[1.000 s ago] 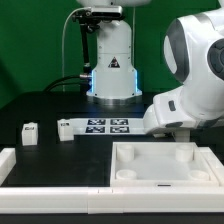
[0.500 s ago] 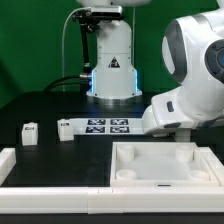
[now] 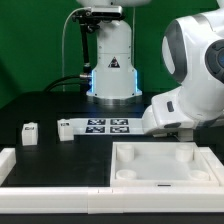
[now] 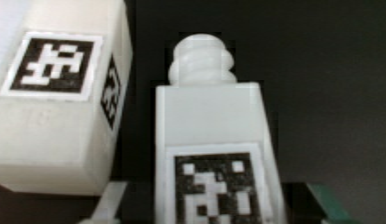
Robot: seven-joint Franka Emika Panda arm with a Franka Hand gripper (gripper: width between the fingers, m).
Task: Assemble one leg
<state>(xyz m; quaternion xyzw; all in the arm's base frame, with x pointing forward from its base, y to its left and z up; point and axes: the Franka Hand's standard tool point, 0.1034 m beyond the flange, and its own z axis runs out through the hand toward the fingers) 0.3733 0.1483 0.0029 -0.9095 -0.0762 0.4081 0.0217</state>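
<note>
In the wrist view a white leg (image 4: 211,120) with a threaded tip and a black-and-white tag lies between my gripper's (image 4: 216,208) jaws. A dark gap shows on each side of it, but the gripper is closed on it. A second white tagged block (image 4: 57,95) lies right beside this leg. In the exterior view two more small legs (image 3: 30,132) (image 3: 63,129) stand at the exterior view's left. There my arm (image 3: 185,95) hangs low at the right, and its own body hides the gripper.
The marker board (image 3: 106,126) lies in the middle of the dark table. The large white tray-like piece with corner sockets (image 3: 160,168) sits in front, below the arm. A white rim (image 3: 20,165) runs along the front left. The robot base (image 3: 110,60) stands behind.
</note>
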